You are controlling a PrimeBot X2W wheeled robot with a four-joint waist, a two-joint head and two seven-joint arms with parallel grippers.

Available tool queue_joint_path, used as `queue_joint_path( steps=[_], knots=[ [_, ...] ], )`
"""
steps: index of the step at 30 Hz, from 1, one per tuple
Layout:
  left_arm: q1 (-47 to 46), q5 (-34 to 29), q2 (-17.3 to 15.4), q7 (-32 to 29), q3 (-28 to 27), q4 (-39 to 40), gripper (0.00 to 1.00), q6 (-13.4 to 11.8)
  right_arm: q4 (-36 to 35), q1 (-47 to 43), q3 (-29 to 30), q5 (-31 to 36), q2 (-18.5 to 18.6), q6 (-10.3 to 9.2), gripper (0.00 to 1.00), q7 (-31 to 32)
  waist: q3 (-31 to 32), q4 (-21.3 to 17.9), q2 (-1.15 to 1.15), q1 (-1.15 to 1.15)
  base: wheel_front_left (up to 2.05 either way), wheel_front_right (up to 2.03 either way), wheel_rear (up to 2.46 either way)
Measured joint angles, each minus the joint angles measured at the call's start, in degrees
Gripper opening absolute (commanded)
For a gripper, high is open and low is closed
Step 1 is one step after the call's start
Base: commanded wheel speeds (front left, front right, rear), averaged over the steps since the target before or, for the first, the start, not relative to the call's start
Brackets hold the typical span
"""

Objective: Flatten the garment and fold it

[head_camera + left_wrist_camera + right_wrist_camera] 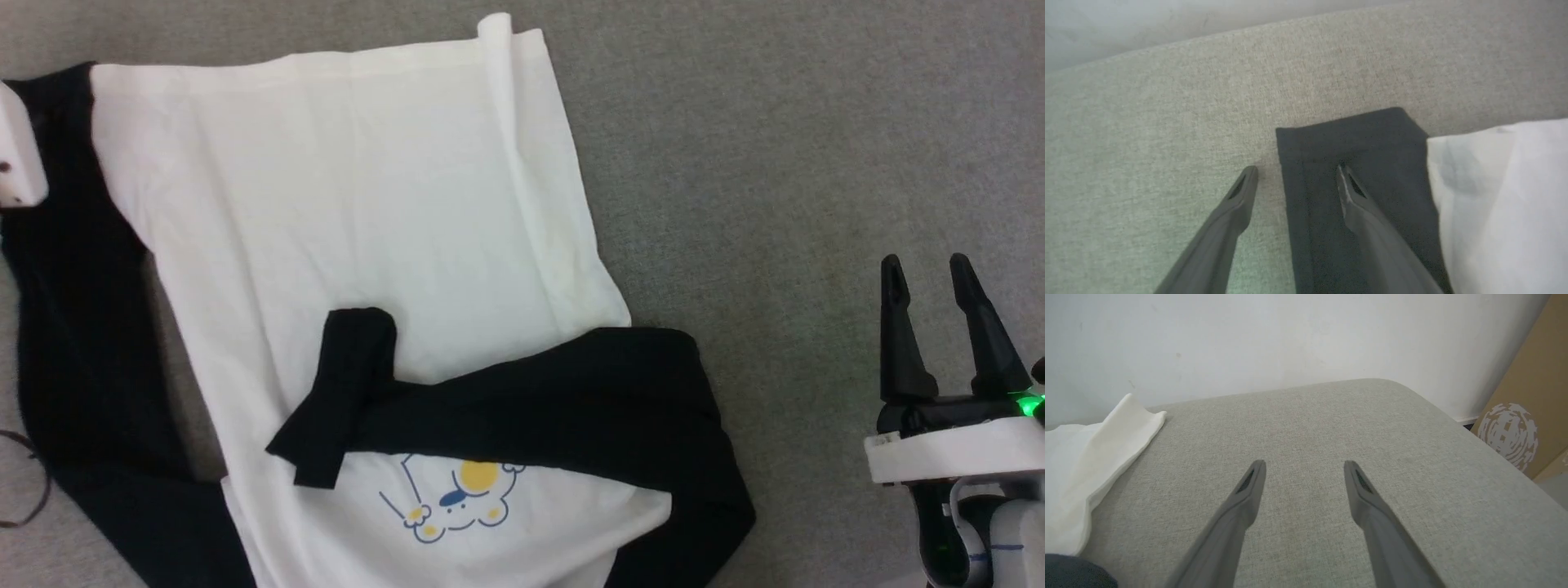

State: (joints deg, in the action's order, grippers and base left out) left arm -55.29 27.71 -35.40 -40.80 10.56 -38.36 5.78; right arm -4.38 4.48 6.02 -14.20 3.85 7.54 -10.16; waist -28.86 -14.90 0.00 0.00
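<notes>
Two left jaws straddle the garment's [1372, 139] sleeve edge.

The right gripper [925, 263] stands at the lower right of the head view. Its two long dark fingers [898, 327] point up that view, spread well apart with nothing between them. Below them sit a black base and a white wrist housing [947, 457] with a green light [1030, 403] lit on its right side. In the right wrist view these fingers fan out in an open V, facing the rounded far right corner of the grey upholstered surface [1310, 416]. The left gripper [1296, 168] is angled downward, its jaws wide apart and empty. A pale piece of the left arm [18, 147] shows at the head view's upper left edge.
</notes>
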Motion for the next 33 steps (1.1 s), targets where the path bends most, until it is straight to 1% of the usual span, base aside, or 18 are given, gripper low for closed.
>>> queue_joint_path(
  steps=[3,6,7,8,11,14,17,21,27,30,31,32,33],
  knots=[
    [-2.0,0.5,-0.6,-0.1,-0.5,-1.2,1.0,0.0,1.0,0.1,-0.1,-0.2,-0.2,0.0,1.0,-0.2,-1.6,-1.1,0.0,0.0,0.0,0.0,0.0],
    [-2.9,2.4,-0.8,-2.4,-0.9,-1.8,1.0,0.1,1.7,0.2,-0.1,-0.1,-0.3,0.0,1.0,-0.5,-2.2,-1.4,0.0,-0.01,0.0,0.0,0.0],
    [-3.2,3.2,-0.8,-3.2,-1.0,-1.9,0.78,0.1,2.0,0.2,0.0,-0.1,-0.3,0.0,1.0,-0.5,-2.2,-1.3,0.0,-0.01,0.0,0.0,0.0],
    [-3.4,3.9,-0.8,-4.0,-1.0,-2.0,0.0,0.2,2.2,0.2,0.2,-0.1,-0.3,0.0,1.0,-0.5,-2.2,-1.2,0.0,-0.01,0.0,0.0,0.0],
    [-3.3,5.2,-0.4,-4.5,-0.8,-2.1,0.0,0.7,2.7,0.3,0.8,0.1,-0.3,0.0,1.0,-0.5,-1.8,-0.7,0.0,-0.01,0.0,0.0,0.0],
    [-2.3,5.6,0.5,-1.8,-1.2,-2.7,0.0,0.7,3.0,0.4,1.0,0.6,-0.3,0.0,1.0,-0.4,-1.1,-0.2,0.0,0.0,0.0,0.0,0.0],
    [-0.8,5.3,1.0,2.6,-1.4,-3.9,0.0,-0.4,3.3,0.4,1.1,1.0,-0.3,0.0,1.0,-0.3,0.2,0.4,0.0,0.0,0.0,0.0,0.0],
    [2.3,4.4,0.7,9.9,-2.2,-5.9,0.0,-1.8,3.6,0.2,1.4,1.1,-0.2,0.01,1.0,0.2,2.8,1.1,0.0,0.0,0.0,0.0,0.0],
    [5.5,4.5,0.8,19.8,-4.0,-6.0,0.0,-2.4,3.9,-1.4,2.6,1.2,0.1,0.0,1.0,1.6,8.0,2.8,0.0,0.0,0.0,0.0,0.0],
    [7.9,4.5,1.0,23.5,-4.8,-5.0,0.0,-3.4,4.1,-2.5,2.7,1.2,0.1,0.0,1.0,2.1,10.8,3.9,0.0,0.0,0.0,0.0,0.0],
    [7.9,4.5,1.0,23.5,-4.8,-5.0,0.0,-3.4,4.1,-2.5,2.7,1.2,0.1,0.0,1.0,2.1,10.8,3.9,0.0,0.0,0.0,0.0,0.0],
    [9.8,4.8,1.1,25.6,-5.6,-4.0,0.0,-3.9,4.2,-3.3,2.8,1.2,0.1,0.0,1.0,2.5,12.8,4.7,0.0,-0.01,0.0,0.0,0.0],
    [9.8,4.8,1.1,25.6,-5.6,-4.0,0.0,-3.9,4.2,-3.3,2.8,1.2,0.1,0.0,1.0,2.5,12.8,4.7,0.0,-0.01,0.0,0.0,0.0]
  ],
)
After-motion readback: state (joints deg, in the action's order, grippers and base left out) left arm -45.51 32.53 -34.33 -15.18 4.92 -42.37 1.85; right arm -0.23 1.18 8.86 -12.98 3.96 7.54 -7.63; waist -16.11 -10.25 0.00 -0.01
